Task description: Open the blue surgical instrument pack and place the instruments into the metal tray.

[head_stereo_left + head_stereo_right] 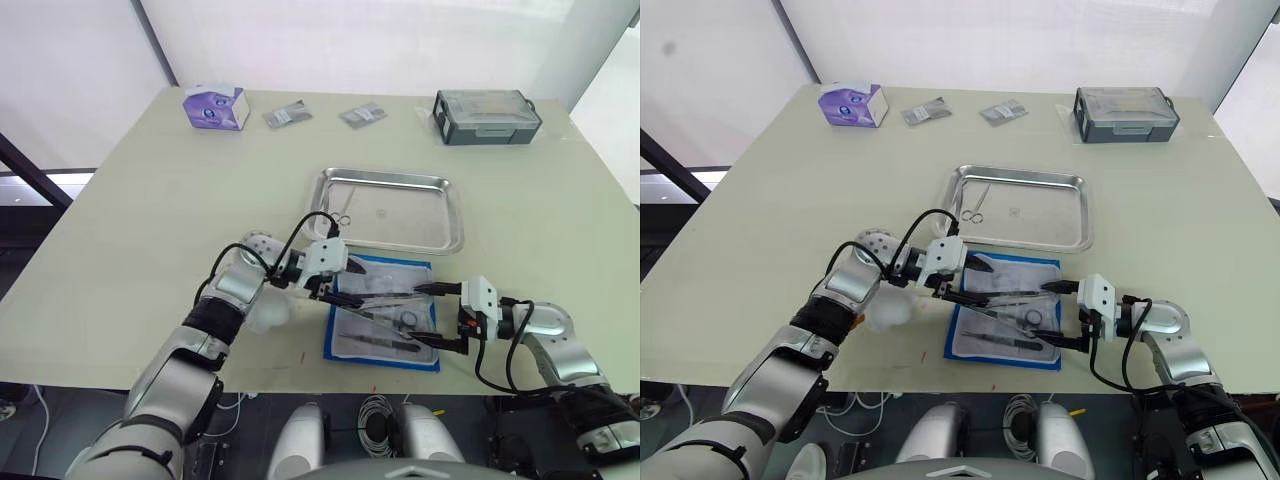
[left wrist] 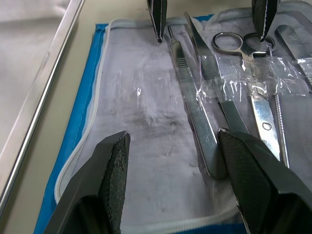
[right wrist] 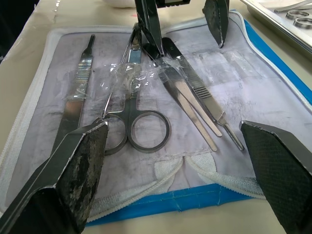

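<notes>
A large pale table [image 1: 150, 210] is seen across the middle of the head views. The metal tray [image 1: 455, 215] is set at the centre, with one pair of scissors [image 1: 974, 205] lying near its left edge. Directly below the tray, the blue surgical instrument pack [image 1: 345, 335] is laid open and flat, its whitish lining exposed. On that lining the remaining instruments [image 3: 141, 122] are lined up under a strip of clear film: ring-handled scissors, tweezers and a slim handle. The left gripper [image 1: 338, 282] is held over the pack's left edge, fingers spread apart and empty. The right gripper [image 1: 432, 314] is placed at the pack's right edge, fingers likewise spread wide, nothing grasped.
</notes>
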{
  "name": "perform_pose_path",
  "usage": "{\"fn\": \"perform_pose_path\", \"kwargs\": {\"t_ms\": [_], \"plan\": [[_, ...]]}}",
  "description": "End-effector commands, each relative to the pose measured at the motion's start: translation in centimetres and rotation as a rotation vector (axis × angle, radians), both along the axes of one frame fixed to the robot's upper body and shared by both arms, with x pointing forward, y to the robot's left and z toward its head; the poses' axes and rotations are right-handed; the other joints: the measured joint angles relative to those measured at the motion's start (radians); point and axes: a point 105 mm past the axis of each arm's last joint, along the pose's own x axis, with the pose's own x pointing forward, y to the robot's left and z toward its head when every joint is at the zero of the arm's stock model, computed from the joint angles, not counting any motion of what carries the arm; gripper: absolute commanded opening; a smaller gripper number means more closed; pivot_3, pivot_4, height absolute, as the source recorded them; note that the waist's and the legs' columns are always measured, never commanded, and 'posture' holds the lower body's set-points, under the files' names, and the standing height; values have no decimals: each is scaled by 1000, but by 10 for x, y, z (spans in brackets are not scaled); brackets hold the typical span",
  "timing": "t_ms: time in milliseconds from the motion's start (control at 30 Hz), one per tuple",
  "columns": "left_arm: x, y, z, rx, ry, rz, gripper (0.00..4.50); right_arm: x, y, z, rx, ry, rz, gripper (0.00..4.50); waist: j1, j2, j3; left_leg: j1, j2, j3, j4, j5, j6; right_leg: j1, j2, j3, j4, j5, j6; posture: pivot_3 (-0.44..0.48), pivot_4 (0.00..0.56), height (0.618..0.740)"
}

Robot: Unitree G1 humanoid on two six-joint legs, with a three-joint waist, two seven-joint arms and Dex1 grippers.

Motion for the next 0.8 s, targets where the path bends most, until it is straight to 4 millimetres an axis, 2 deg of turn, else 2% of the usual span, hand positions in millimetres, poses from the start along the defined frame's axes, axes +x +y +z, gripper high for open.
{"fn": "perform_pose_path", "kwargs": {"t_ms": [33, 200, 233, 433, 800], "plan": [[-2, -3, -1, -4, -8, -27, 2520, -26, -15, -56, -141, 227, -34, 4500, 0, 0, 0, 0, 0, 0, 0, 0, 0, 0, 0, 0, 0, 0, 0, 0, 150, 740], [-5, -4, -5, 2, -3, -44, 305, -26, -16, -56, -142, 228, -36, 4500, 0, 0, 0, 0, 0, 0, 0, 0, 0, 0, 0, 0, 0, 0, 0, 0, 150, 740], [-5, -4, -6, 2, -2, -47, 28, -27, -16, -56, -142, 228, -35, 4500, 0, 0, 0, 0, 0, 0, 0, 0, 0, 0, 0, 0, 0, 0, 0, 0, 150, 740], [-5, -5, -2, -15, 20, -50, 28, -29, -15, -56, -142, 234, -35, 4500, 0, 0, -1, 0, 0, 0, 0, 0, 0, 0, 0, 0, 0, 0, 0, 0, 150, 740], [-1, -7, 22, -19, 36, -58, 28, -30, -15, -57, -149, 244, -33, 4500, 0, 0, 0, 0, 0, 0, 0, 0, 0, 0, 0, -1, 0, 0, 0, 0, 150, 740]]}}
